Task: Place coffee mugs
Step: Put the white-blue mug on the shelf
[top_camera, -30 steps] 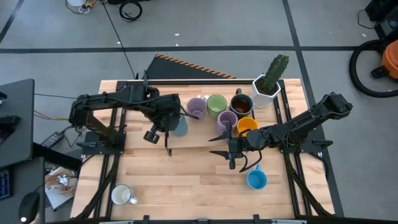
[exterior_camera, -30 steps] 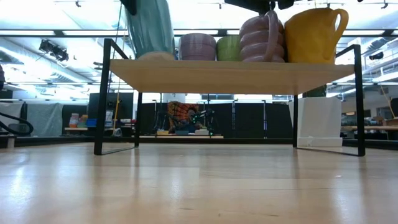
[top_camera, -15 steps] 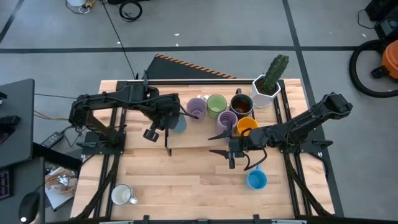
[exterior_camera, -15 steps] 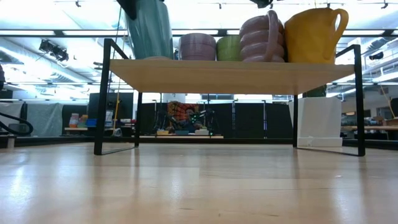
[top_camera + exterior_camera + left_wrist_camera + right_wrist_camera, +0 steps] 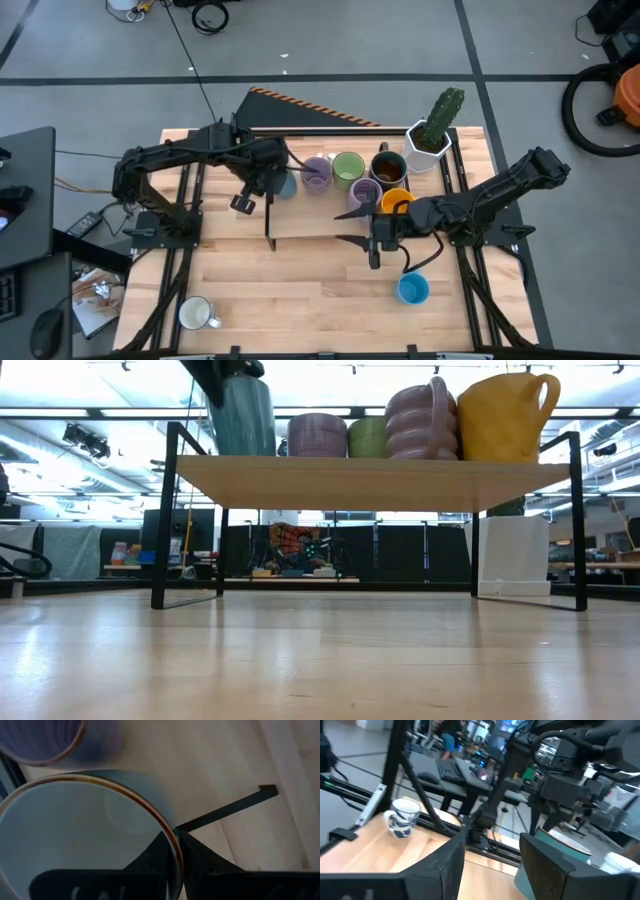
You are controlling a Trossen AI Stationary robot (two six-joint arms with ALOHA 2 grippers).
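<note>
Wooden shelf (image 5: 310,222) w/ mugs; left pincer (image 5: 277,184) grips blue-grey mug (image 5: 242,416), right pincer (image 5: 372,228) wide.

Two matte-black jointed arms on black frame mounts — left arm (image 5: 190,160), right arm (image 5: 490,200) — blocky links, black cable looping under the right gripper (image 5: 365,228).

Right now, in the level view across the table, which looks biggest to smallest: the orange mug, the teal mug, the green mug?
1. orange mug: largest.
2. teal mug: tall but narrower.
3. green mug: smallest, though partly hidden and apparently farther back, so its true size is uncertain.
</note>
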